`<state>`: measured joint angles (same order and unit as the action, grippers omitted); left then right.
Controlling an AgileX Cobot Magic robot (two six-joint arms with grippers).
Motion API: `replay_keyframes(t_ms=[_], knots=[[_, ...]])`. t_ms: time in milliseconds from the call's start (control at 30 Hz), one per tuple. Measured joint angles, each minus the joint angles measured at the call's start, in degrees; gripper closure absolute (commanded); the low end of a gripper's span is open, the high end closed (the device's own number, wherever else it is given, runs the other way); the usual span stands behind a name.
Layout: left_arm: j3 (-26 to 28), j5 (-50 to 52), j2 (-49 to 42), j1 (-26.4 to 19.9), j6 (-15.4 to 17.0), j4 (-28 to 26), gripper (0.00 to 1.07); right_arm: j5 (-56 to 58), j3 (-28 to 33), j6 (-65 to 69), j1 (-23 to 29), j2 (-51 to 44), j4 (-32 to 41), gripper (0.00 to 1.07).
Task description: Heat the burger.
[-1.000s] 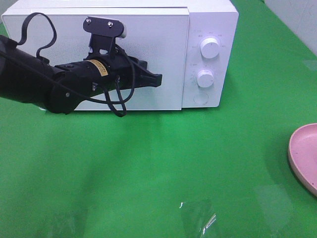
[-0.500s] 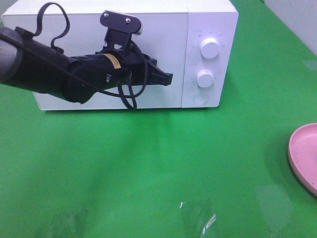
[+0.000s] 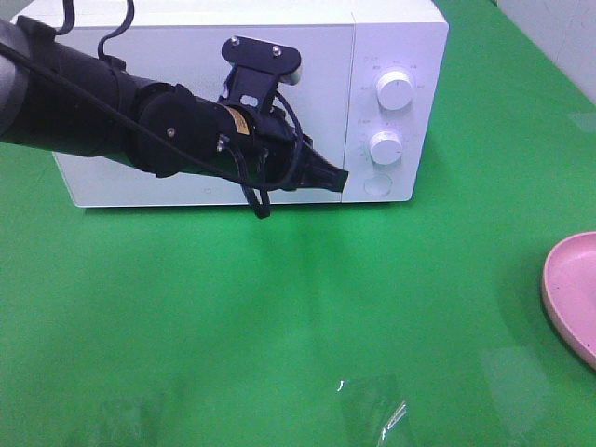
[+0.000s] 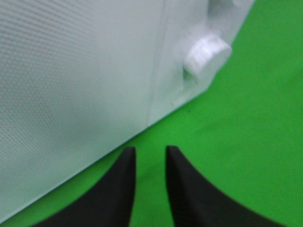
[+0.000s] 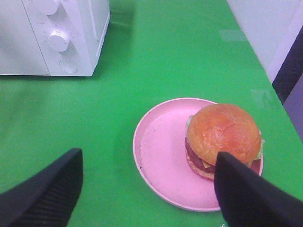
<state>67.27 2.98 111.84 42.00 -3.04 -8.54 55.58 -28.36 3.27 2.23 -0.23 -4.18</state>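
Green cloth covers the desk (image 3: 279, 317) from edge to edge. At the left of the high view, the white microwave (image 3: 186, 56) is seen with its door now shut flush; a second ago that door stood slightly ajar, so it has been pushed closed. The left gripper (image 3: 337, 179) has been carried rightward along the door front to its seam with the control panel, just below the lower knob (image 3: 386, 147). Its fingers (image 4: 118, 189) were pressed together a moment ago and are now parted by a narrow gap; nothing is held between them.

Further right, the pink plate (image 5: 165, 156) rests near the desk's edge, well apart from the oven. The burger (image 5: 222, 139) is seen sitting on that plate, toward one side, untouched. The right gripper (image 5: 147, 189) hangs above it with fingers spread wide and empty.

Since the burger is outside and the door is shut, heating is judged not yet begun; reopening the door is probably being prepared.
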Motion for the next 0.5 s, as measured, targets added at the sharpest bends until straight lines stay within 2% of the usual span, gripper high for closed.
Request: replay_keyframes(t_ms=[33, 67, 100, 200, 300, 367, 400, 500], knots=[[0.0, -3.0, -0.7, 0.7, -0.2, 0.4, 0.15, 0.0, 0.0, 0.0, 0.0, 0.0, 0.0, 0.35], [0.0, -3.0, -0.7, 0.7, -0.2, 0.4, 0.15, 0.0, 0.0, 0.0, 0.0, 0.0, 0.0, 0.35], [0.0, -6.8, -1.5, 1.4, -0.2, 0.4, 0.06, 0.0, 0.0, 0.0, 0.0, 0.0, 0.0, 0.35], [0.0, -15.8, -3.5, 2.2, -0.2, 0.3, 0.08, 0.0, 0.0, 0.0, 0.0, 0.0, 0.0, 0.35], [0.0, -18.4, -4.2, 2.3, -0.2, 0.2, 0.08, 0.0, 0.0, 0.0, 0.0, 0.0, 0.0, 0.35], [0.0, -27.4, -7.2, 2.3, -0.2, -0.6, 0.08, 0.0, 0.0, 0.0, 0.0, 0.0, 0.0, 0.35], [0.0, -27.4, -7.2, 2.3, -0.2, -0.6, 0.08, 0.0, 0.0, 0.0, 0.0, 0.0, 0.0, 0.35], [0.0, -35.7, -9.9, 2.3, -0.2, -0.7, 0.08, 0.0, 0.0, 0.0, 0.0, 0.0, 0.0, 0.35]])
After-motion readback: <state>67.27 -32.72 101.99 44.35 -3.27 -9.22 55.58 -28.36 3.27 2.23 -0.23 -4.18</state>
